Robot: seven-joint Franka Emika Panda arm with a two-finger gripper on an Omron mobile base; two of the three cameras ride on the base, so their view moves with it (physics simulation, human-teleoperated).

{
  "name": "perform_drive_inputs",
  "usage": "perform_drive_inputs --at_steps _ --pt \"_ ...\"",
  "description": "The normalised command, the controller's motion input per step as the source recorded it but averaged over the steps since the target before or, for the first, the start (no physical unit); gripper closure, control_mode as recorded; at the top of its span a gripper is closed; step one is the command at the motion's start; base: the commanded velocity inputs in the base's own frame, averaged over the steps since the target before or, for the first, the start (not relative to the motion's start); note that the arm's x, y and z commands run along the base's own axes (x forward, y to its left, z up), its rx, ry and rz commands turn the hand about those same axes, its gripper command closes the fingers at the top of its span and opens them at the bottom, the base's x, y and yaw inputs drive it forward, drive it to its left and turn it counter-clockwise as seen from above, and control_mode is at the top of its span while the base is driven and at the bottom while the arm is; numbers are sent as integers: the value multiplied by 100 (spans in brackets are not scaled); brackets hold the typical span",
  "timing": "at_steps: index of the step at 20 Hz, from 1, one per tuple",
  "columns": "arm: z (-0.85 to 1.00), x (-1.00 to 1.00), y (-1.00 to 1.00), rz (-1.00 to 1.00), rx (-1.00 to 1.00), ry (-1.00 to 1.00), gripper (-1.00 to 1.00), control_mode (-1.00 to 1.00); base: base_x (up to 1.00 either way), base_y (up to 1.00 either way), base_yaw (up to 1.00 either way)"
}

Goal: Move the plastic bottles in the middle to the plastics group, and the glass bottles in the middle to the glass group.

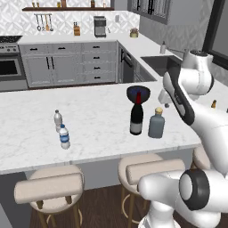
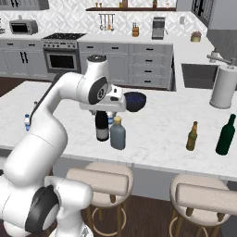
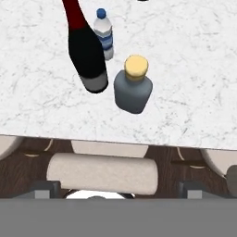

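Note:
Three bottles stand together near the counter's front edge. The tall dark wine bottle (image 1: 136,117) (image 3: 86,53) has a red top. To its right stands the squat grey-blue bottle (image 1: 156,124) (image 2: 117,134) (image 3: 133,87) with a yellowish cap. Behind them in the hand view is a small clear water bottle (image 3: 104,35) with a blue label. My gripper (image 3: 118,190) is open, empty and hangs above these bottles, looking down on them. The plastics group, two small water bottles (image 1: 58,119) (image 1: 64,137), stands at the counter's left. A slim brown beer bottle (image 2: 192,136) stands at the right.
A dark blue bowl (image 1: 138,92) (image 2: 136,99) sits just behind the middle bottles. A green bottle (image 2: 226,135) and a white paper-towel roll (image 2: 223,88) stand at the far right. Padded stools (image 1: 49,188) (image 2: 107,180) line the counter's front edge. A sink (image 1: 159,62) lies beyond.

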Motion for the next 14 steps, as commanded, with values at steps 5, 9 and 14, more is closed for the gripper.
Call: perform_drive_inputs --at_steps 5,9,14 --pt "-53 44 0 0 0 7 -100 -100 0 0 0" --pt "-32 19 0 0 0 4 -100 -100 0 0 0" --pt "-35 38 0 1 0 2 -100 -100 0 0 0"
